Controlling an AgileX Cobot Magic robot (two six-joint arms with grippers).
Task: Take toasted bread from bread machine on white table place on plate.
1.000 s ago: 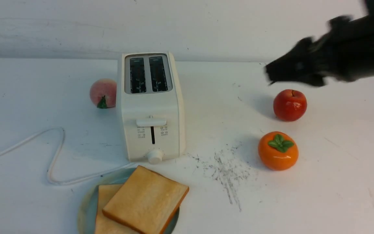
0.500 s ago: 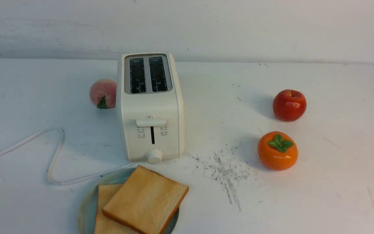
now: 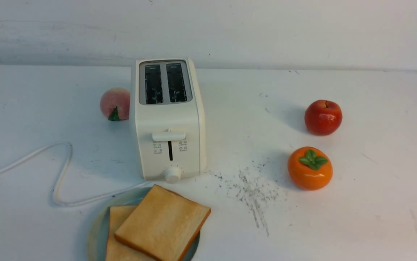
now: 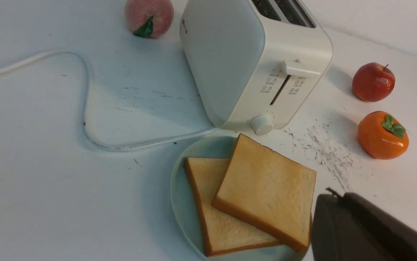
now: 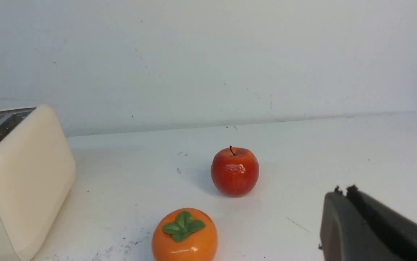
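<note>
Toast point(image 3: 162, 222) plated; L pincer point(image 4: 335, 197) prob. closed

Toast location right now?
Front view: both slices of toasted bread lie overlapped on the plate, low and left of centre, directly in front of the bread machine.

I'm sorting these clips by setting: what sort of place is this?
Probably a robot test bench staged as a kitchen: a scuffed white table against a plain wall, a toaster, and glossy, fake-looking fruit like the persimmon.
</note>
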